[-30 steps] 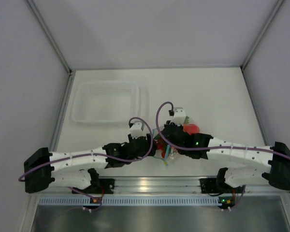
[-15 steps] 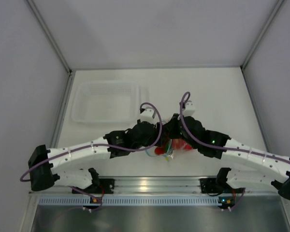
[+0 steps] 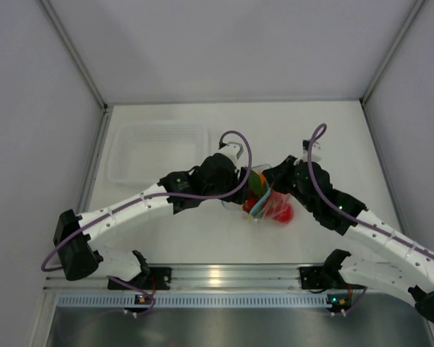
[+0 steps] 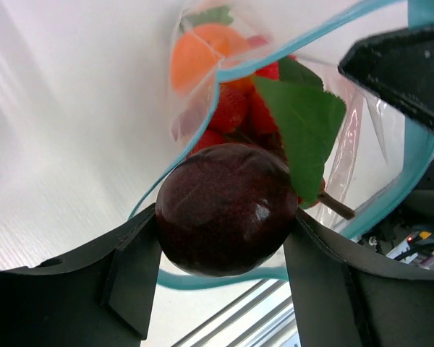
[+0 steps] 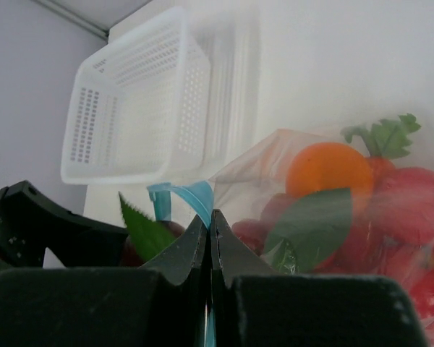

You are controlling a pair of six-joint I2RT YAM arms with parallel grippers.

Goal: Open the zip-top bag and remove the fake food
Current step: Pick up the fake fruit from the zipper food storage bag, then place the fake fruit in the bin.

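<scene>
One dark fruit [image 4: 224, 210] tight in left pincer [image 4: 223, 223], zip-top bag [image 5: 333, 217] tight in right pincer [image 5: 210, 223]

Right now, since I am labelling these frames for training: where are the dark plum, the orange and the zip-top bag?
dark plum [image 4: 224, 210], left wrist view, middle of its glossy skin.
orange [image 5: 329, 170], right wrist view, centre, seen through the bag.
zip-top bag [image 5: 195, 194], right wrist view, teal zip strip.

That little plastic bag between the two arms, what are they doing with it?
The right gripper is pinched shut on the teal zip strip of the zip-top bag, holding its mouth open. The left gripper grips a dark purple fruit right at that mouth. An orange and red berries are inside the bag. A clear tray stands nearby.
</scene>
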